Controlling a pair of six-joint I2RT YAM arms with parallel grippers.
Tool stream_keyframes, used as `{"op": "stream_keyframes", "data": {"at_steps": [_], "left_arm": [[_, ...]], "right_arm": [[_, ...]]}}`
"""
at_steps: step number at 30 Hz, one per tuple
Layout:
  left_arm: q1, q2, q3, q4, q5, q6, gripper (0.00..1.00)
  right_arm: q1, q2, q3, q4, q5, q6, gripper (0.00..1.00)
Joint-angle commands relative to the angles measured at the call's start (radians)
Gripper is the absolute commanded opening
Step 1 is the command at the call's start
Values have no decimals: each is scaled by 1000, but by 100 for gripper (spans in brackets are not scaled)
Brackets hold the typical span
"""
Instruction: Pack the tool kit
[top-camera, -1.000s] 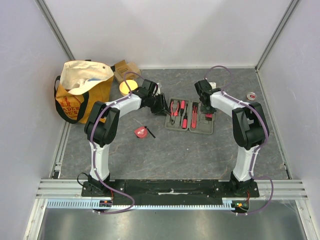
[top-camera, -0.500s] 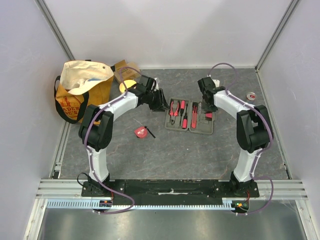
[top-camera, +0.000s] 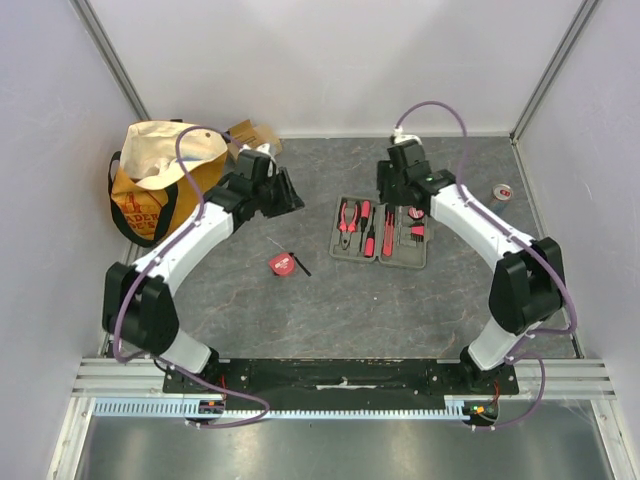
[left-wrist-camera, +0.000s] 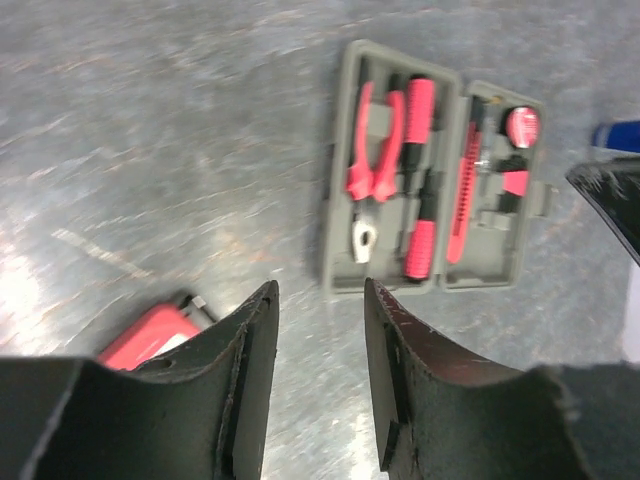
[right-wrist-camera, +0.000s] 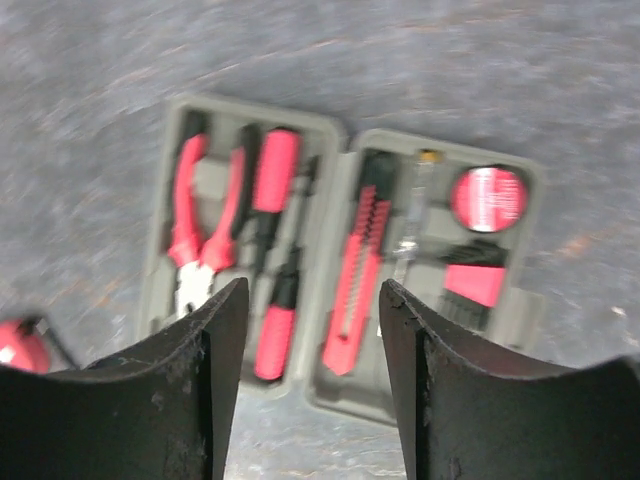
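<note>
Case (left-wrist-camera: 337, 230) open flat, red-black tools (right-wrist-camera: 275, 170) slotted; left gripper (left-wrist-camera: 320, 300), right gripper (right-wrist-camera: 312, 300) parted, empty.

Left arm (top-camera: 197, 238) swung left off case (top-camera: 420, 256), right arm (top-camera: 470, 216) raised

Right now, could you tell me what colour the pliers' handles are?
Red. The pliers show best in the right wrist view, lying in the case.

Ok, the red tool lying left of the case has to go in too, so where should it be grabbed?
Probably take the red tool across its body, from straight above, with the left gripper, which is open and nearer. It lies flat on the table, apart from the case, so its sides are free; the thin black piece beside it looks too slim to pinch.
</note>
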Motion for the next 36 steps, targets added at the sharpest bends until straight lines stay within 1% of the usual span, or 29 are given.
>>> {"op": "stream_keyframes", "data": {"at_steps": [1, 4, 5, 7, 9, 12, 15, 18, 22, 24, 25, 26, 29, 31, 36], "left_arm": [[28, -128, -135, -41, -177, -6, 47], [65, -231, -198, -74, -256, -39, 47], [68, -265, -203, -92, -314, -36, 48], [71, -353, -203, -109, -420, -12, 48], [74, -452, -194, -109, -496, 23, 50], [74, -555, -177, -106, -568, 69, 53], [74, -621, -166, -117, -571, 82, 55], [72, -664, -171, -149, -559, 63, 55], [74, -702, -195, -180, -542, 49, 56], [72, -714, -206, -192, -536, 43, 56], [74, -720, -212, -196, -534, 36, 56], [72, -728, -217, -200, -528, 33, 56], [74, -740, -229, -200, -508, 23, 56], [72, -745, -231, -200, -499, 23, 56], [72, -753, -234, -200, -495, 20, 56]], "right_arm": [[150, -26, -27, 111, -93, -74, 64], [273, 28, 0, 137, -103, -80, 71], [308, 58, 25, 130, -94, -70, 74], [380, 123, 97, 95, -108, -56, 78], [439, 175, 150, 88, -119, -38, 81], [509, 261, 221, 67, -122, -24, 87], [543, 339, 285, 3, -87, 8, 91], [554, 394, 318, -24, -93, 25, 95], [579, 437, 345, -25, -93, 19, 96], [591, 456, 358, -25, -85, 16, 93], [594, 471, 367, -24, -79, 18, 87], [599, 483, 376, -27, -70, 19, 84], [617, 516, 395, -27, -30, 15, 81], [619, 533, 402, -31, -19, 13, 81], [625, 568, 418, -39, -19, 6, 86]]}}
